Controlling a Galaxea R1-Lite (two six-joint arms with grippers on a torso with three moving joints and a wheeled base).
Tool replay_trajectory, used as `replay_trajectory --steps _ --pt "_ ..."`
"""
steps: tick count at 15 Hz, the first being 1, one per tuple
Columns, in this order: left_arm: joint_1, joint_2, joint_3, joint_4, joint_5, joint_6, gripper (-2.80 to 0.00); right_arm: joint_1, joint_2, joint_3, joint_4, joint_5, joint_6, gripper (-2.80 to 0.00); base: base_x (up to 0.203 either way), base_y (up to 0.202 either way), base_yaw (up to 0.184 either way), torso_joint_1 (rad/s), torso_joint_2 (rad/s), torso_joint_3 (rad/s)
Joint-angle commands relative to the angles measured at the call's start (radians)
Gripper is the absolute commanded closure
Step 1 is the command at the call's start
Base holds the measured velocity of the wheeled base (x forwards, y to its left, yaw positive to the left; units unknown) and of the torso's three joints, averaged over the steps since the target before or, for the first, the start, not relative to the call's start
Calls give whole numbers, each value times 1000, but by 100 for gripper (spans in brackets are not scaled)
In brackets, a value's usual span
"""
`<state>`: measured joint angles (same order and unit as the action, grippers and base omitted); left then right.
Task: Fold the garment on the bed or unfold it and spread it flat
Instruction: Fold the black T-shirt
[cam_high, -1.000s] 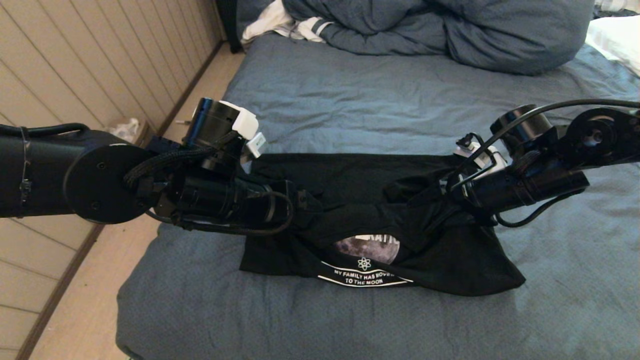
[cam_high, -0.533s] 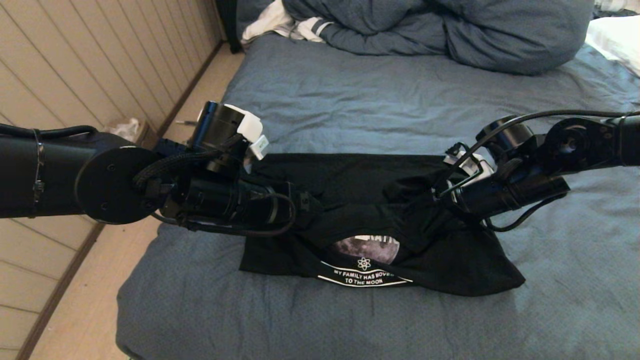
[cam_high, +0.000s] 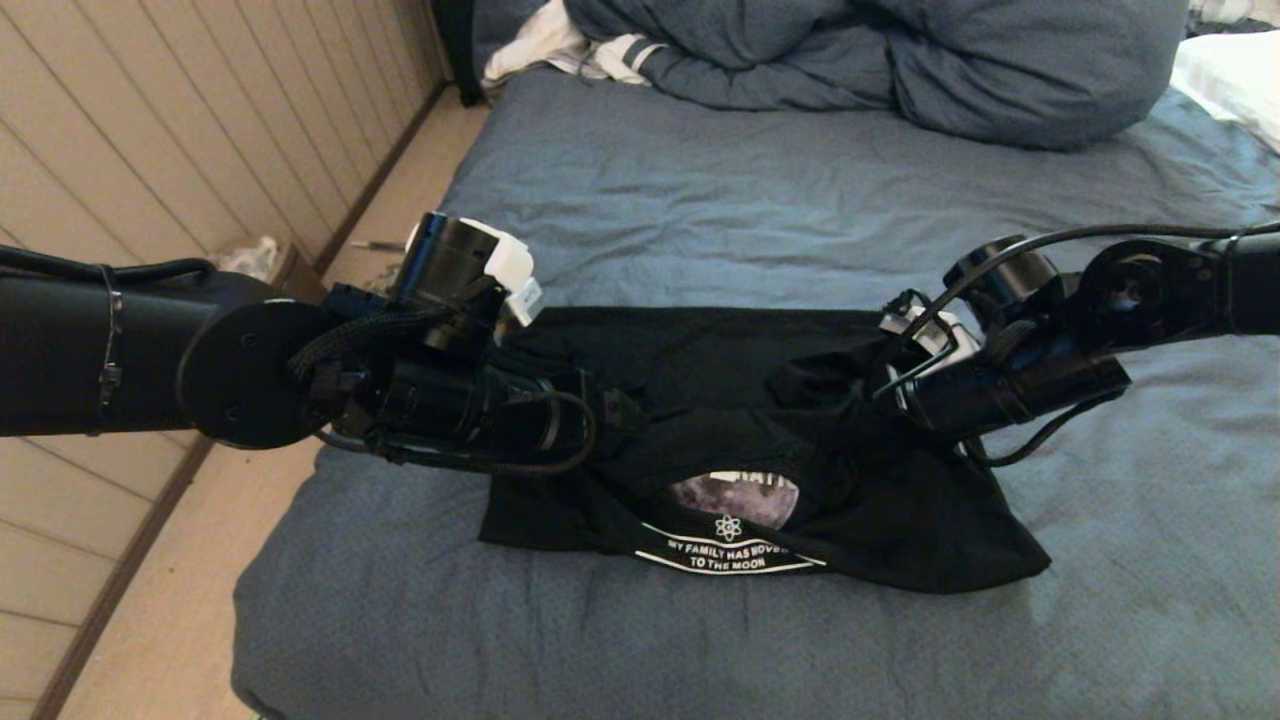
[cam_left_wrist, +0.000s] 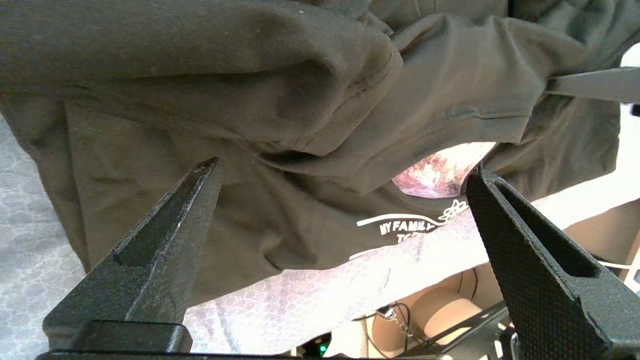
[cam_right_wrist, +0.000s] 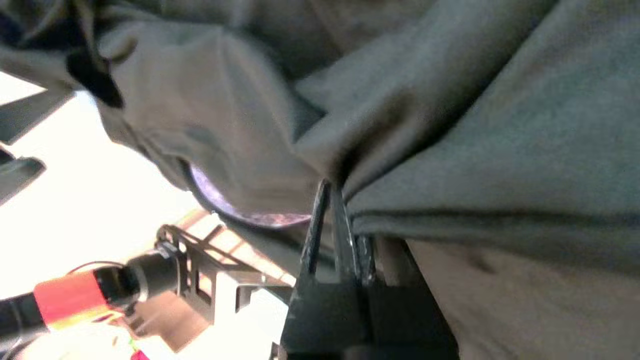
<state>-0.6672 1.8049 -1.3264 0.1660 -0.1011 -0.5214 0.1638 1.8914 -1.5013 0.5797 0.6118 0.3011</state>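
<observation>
The garment (cam_high: 720, 370), a black T-shirt with a moon print and white lettering, lies bunched across the bed (cam_high: 700, 200) near its front edge. My left gripper (cam_high: 625, 410) reaches in from the left at the shirt's left end. In the left wrist view the left gripper (cam_left_wrist: 345, 167) stands open, its fingers (cam_left_wrist: 170, 240) wide apart over the garment's (cam_left_wrist: 250, 100) folds with nothing between them. My right gripper (cam_high: 850, 405) comes in from the right at the shirt's raised right part. There my right gripper (cam_right_wrist: 327, 187) is shut on a fold of the garment (cam_right_wrist: 500, 150).
A bunched blue-grey duvet (cam_high: 900, 60) lies at the head of the bed, with a white striped cloth (cam_high: 560, 45) at its left and a white pillow (cam_high: 1230, 70) at the far right. Floor (cam_high: 180, 620) and a panelled wall (cam_high: 150, 120) run along the bed's left edge.
My right gripper has closed on a fold of the shirt and shifted slightly left and lower. The left arm has eased a little lower, its gripper still open.
</observation>
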Motion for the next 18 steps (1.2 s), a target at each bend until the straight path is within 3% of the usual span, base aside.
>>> replay_trajectory --steps 1,4,13,18 --pt "0 4 -2 1 0 -5 -280 2 -20 -2 3 3 3 0 0 0 0 0 0 0" --pt "0 -9 -5 -18 6 -37 -280 2 -25 -25 3 15 1 0 0 0 0 0 0 0" --pt "-6 -76 108 29 17 -25 -280 0 69 -228 2 69 -2 0 0 0 0 0 0 0" --pt "-83 -37 28 35 18 -34 -280 2 101 -274 0 100 -10 0 0 0 0 0 0 0"
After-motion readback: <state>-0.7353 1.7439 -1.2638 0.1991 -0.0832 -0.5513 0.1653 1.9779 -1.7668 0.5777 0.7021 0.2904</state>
